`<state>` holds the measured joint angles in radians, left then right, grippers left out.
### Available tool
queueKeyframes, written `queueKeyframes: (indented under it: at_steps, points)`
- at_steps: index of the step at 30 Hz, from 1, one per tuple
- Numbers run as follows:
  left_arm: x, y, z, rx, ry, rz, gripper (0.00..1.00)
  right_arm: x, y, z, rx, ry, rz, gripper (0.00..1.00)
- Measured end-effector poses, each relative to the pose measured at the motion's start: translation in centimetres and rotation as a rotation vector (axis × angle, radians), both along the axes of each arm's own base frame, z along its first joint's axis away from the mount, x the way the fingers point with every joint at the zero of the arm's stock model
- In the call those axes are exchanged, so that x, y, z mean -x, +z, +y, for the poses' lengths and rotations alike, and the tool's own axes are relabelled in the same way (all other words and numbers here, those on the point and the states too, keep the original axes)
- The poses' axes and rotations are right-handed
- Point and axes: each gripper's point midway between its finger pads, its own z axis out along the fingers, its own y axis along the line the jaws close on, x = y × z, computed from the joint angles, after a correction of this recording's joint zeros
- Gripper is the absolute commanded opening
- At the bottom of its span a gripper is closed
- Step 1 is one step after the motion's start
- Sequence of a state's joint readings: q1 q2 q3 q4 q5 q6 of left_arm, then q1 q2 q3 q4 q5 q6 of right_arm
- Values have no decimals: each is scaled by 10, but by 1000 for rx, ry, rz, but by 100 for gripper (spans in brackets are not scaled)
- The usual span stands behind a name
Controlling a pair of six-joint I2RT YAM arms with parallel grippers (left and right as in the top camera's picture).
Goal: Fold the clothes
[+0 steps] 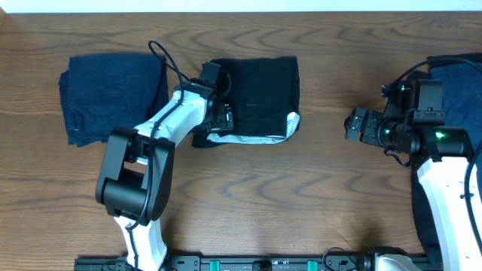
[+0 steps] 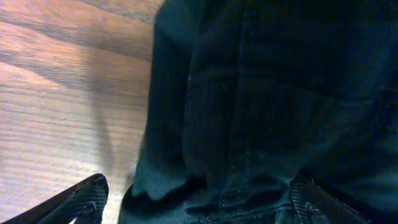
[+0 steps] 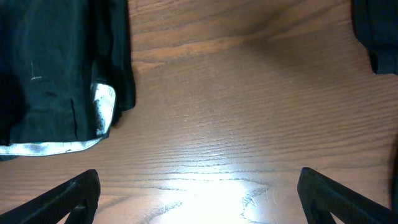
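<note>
I have the table [image 1: 301, 211] in full from overhead, dark wood, with three lots of cloth on it. A navy pile [image 1: 109, 94] lies far left. More navy cloth [image 1: 459, 83] sits at the right edge, partly under my right arm. The shorts [image 1: 263, 86], black, lie between them, far of centre, as a flat bundle with the long axis running left to right.

My left arm reaches in from the near left and ends over the left edge of the shorts. The left gripper [image 1: 218, 113] is on that edge. In its wrist view the fingers [image 2: 81, 199] stand wide at the two lower corners with dark cloth filling the space between them. I read the jaws as spread and nothing pinched.

The right gripper [image 1: 354, 124] hangs to the right of the shorts, apart from them, with bare wood between. Its wrist view shows the jaws spread just as wide over empty table [image 3: 236, 124], and the shorts [image 3: 56, 68] off to its far left.

A pale grey strip [image 1: 260, 138] runs along the near edge of the shorts and curls up at the near right corner.

So the shorts lie directly under the left tool and sideways from the right one. I judge the left arm nearer for any next fold. The right would have to travel left to reach that near right corner.
</note>
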<state>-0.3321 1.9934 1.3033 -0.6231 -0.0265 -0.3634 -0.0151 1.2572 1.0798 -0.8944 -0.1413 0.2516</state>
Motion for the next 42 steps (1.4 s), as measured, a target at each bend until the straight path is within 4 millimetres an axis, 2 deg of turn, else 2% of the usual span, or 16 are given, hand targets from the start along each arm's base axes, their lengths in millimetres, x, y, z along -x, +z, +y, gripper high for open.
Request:
queueKeyframes:
  at_steps: [6,9,17,20,27,38,42]
  points:
    - [-2,1,-1,3,-1,-9,98,0,0,0,0,0,0,99]
    - [-5,11,-1,12,0,-34,98,0,0,0,0,0,0,99]
    - [-13,80,-9,92,-8,-186,98,0,0,0,0,0,0,99]
    - [-12,90,-15,130,-19,-196,99,0,0,0,0,0,0,99]
    - [-4,75,-21,147,-31,-134,98,0,0,0,0,0,0,99]
    - [0,11,-21,108,-22,-2,98,0,0,0,0,0,0,99]
    - [2,-1,-21,102,-17,27,98,0,0,0,0,0,0,99]
